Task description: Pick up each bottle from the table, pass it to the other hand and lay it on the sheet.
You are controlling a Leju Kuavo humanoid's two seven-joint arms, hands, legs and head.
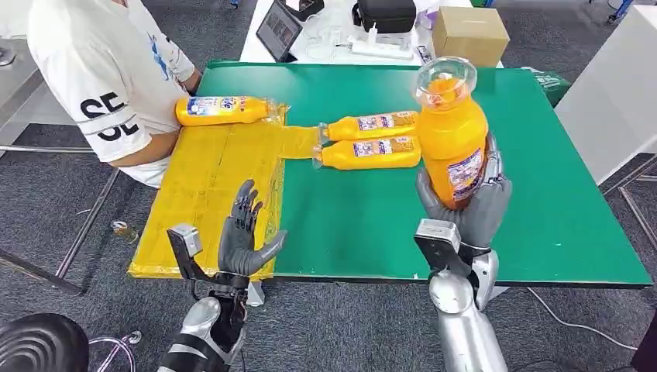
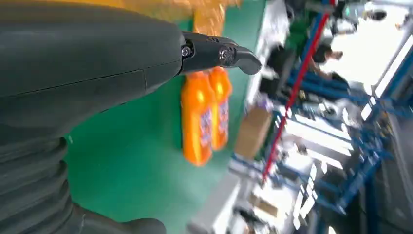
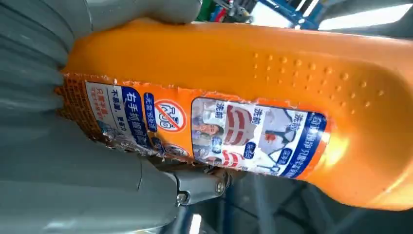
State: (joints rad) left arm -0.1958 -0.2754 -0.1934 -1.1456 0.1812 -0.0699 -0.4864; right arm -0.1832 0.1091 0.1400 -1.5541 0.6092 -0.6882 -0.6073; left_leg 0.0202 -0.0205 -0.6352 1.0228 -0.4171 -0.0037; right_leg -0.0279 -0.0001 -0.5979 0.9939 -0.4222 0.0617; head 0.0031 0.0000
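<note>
Above the green bench [image 1: 542, 194], the right hand [image 1: 471, 203] holds an orange bottle [image 1: 451, 128] upright, its fingers [image 1: 491, 167] wrapped around the lower body so the label faces outward. The bottle's clear cap points up and toward the head camera; orange liquid fills it. From the right wrist, the same bottle crosses the picture with a torn, printed label and a patch of raised dots on its side.

Two more orange bottles lie side by side on the bench, the farther one [image 1: 370, 124] and the nearer one [image 1: 367, 152], their necks pointing toward the yellow sheet [image 1: 205, 194] and reaching its edge. A fourth bottle [image 1: 221, 110] lies on the far end of the sheet, just beside a seated person [image 1: 108, 77] in a white shirt.

The left hand [image 1: 244, 240] hovers over the near edge of the sheet, palm sideways, fingers spread and holding nothing.

Behind the bench stand a cardboard box [image 1: 469, 34], a tablet [image 1: 277, 28] and a black case [image 1: 386, 14].
</note>
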